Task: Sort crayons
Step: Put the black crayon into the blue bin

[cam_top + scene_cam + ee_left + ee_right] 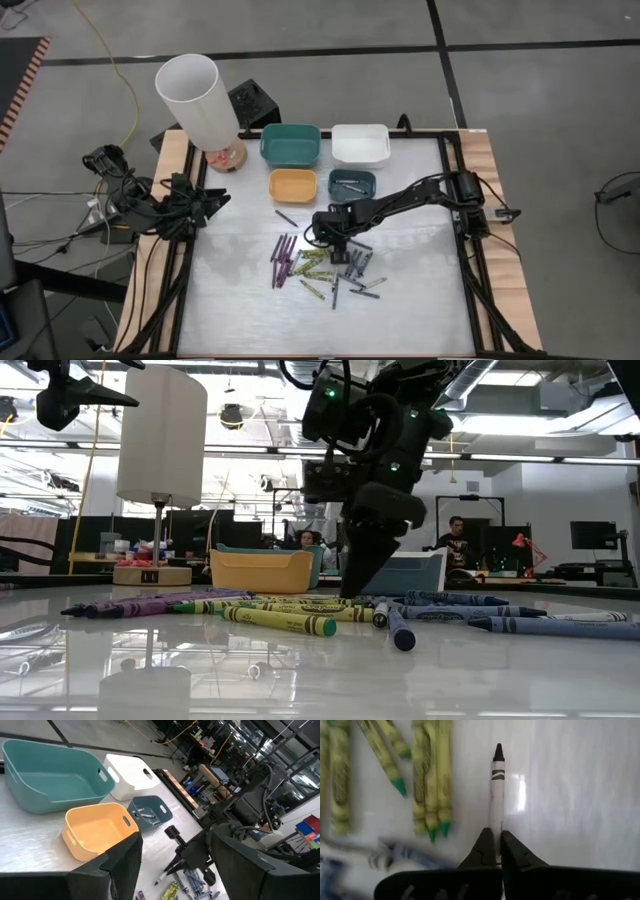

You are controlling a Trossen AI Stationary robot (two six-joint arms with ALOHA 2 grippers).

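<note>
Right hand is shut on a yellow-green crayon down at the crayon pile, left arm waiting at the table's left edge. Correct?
Not quite: the right hand is shut on a grey-white crayon with a black tip, not a yellow-green one, as the right wrist view shows. The rest holds.

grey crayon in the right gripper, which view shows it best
The right wrist view: the grey crayon lies full length on the table, its end pinched by the right gripper. In the high and low views the arm hides it. The left wrist view shows that distant gripper over the pile, with only the crayon's dark-tipped end sticking out.
</note>
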